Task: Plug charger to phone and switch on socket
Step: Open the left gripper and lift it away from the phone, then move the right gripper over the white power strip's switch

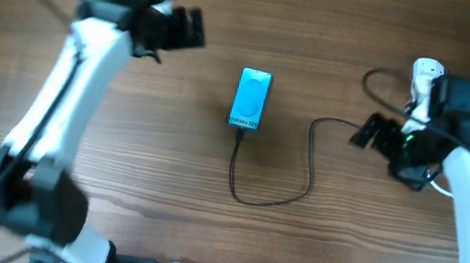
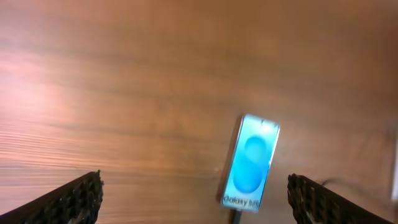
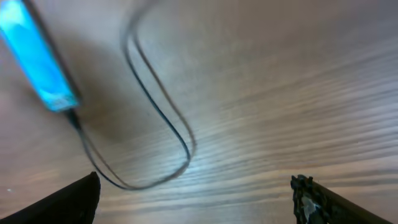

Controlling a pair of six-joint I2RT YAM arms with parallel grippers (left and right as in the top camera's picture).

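Both claws are wide open w/ nothing held. Left claw (image 1: 194,28) hangs over bare surface (image 1: 167,149) left of the phone. Right claw (image 1: 362,132) is on the right, w/ only wood & cable between its fingers in its wrist view.

Nearest the robot, the charger (image 1: 309,175) loops in a U. One leg runs up to the phone (image 1: 250,97); the other bends right to the right claw, where it's lost from view.

Phone sits mid-surface, long axis near-to-far w/ a slight tilt. The connector tip sits against its near end. It looks plugged in, tho seating can't be confirmed.

Writing: "Galaxy S25" on the white strip at that near end. Nothing else legible.

Farthest is the socket (image 1: 424,78): white, rounded end away from robot, long axis approx near-to-far. It's partly hidden by the right arm, and the switch isn't visible.

Judgement: switching on is the remaining step. Socket lies just beyond & right of the right claw, well apart from the left one, so the right arm is nearer.
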